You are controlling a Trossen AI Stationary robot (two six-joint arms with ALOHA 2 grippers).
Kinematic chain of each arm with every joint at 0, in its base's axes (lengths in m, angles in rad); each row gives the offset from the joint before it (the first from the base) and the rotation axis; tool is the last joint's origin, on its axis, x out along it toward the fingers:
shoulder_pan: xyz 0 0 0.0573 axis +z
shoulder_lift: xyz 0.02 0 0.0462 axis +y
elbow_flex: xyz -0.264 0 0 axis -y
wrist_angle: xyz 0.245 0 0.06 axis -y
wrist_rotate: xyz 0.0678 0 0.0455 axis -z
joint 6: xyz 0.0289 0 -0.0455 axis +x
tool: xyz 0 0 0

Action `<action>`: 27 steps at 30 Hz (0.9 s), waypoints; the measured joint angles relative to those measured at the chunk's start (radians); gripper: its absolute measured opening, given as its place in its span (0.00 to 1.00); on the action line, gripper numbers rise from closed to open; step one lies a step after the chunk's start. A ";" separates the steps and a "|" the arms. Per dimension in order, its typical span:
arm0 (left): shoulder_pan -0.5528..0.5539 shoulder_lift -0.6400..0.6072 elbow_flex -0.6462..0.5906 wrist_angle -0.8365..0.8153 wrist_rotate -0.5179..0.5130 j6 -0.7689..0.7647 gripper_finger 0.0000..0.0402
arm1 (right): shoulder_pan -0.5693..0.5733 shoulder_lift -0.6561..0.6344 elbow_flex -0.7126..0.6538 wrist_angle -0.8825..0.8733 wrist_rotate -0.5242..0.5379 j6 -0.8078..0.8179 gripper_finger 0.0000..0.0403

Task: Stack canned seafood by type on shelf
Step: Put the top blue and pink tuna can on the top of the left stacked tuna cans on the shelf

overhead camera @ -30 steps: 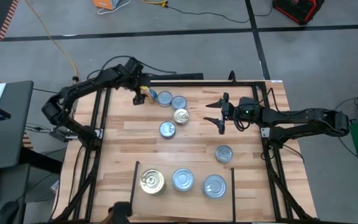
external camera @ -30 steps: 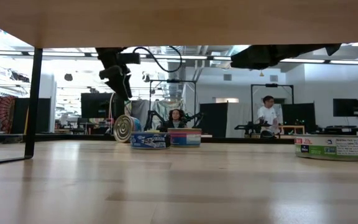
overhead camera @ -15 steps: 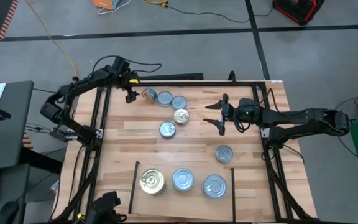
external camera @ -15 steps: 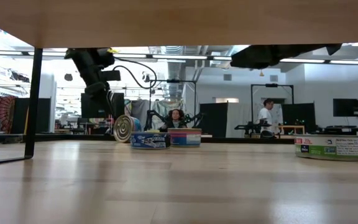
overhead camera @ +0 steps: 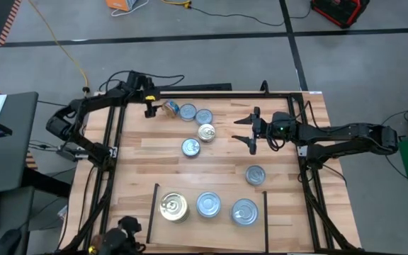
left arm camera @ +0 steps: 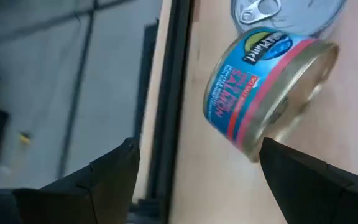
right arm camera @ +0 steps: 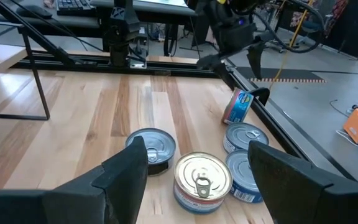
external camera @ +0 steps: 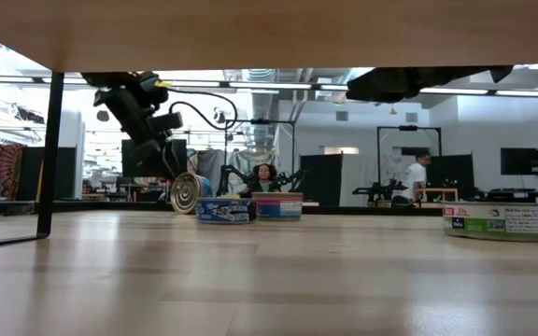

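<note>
A blue-and-pink salmon tin [overhead camera: 168, 108] stands on its edge at the upper left of the wooden table [overhead camera: 289, 212] in the high view, tilted, close beside a flat silver-topped tin [overhead camera: 188, 111]. Right of that lies another silver-topped tin [overhead camera: 204, 116], below it a gold-topped tin [overhead camera: 206, 132], and lower again a silver-topped one [overhead camera: 190, 146]. A lone silver tin [overhead camera: 255, 174] sits toward the right centre.

The shelf [overhead camera: 153, 207], a plank patch marked by thin black lines at the bottom centre, holds three spots in a row: a gold-topped stack [overhead camera: 173, 207] at left, a silver-topped tin [overhead camera: 208, 204] in the middle and another silver-topped tin [overhead camera: 244, 211] at right.

The left gripper [overhead camera: 148, 108] hangs just left of the tilted salmon tin, by the table's black frame [overhead camera: 110, 142], its fingers spread wide and holding nothing; in the left wrist view the tin [left arm camera: 267, 93] lies ahead, beyond the tip of the right-hand dark finger.

The right gripper [overhead camera: 246, 130] hovers right of the gold-topped tin, fingers wide apart and empty.

In the low view two people [external camera: 419, 177] show in the room beyond.
</note>
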 joint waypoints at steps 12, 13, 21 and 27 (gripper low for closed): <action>0.000 0.001 -0.081 0.092 0.113 0.060 0.74 | 0.000 0.000 0.000 0.011 0.000 -0.007 0.75; 0.000 0.001 -0.080 0.102 0.127 0.048 0.73 | 0.000 0.000 0.000 0.012 0.000 -0.008 0.75; -0.016 0.001 -0.080 0.004 0.168 0.016 0.62 | 0.000 0.000 0.000 0.033 0.000 -0.022 0.75; -0.058 0.001 -0.078 -0.027 0.127 0.051 0.54 | 0.000 0.000 0.000 0.033 0.000 -0.019 0.75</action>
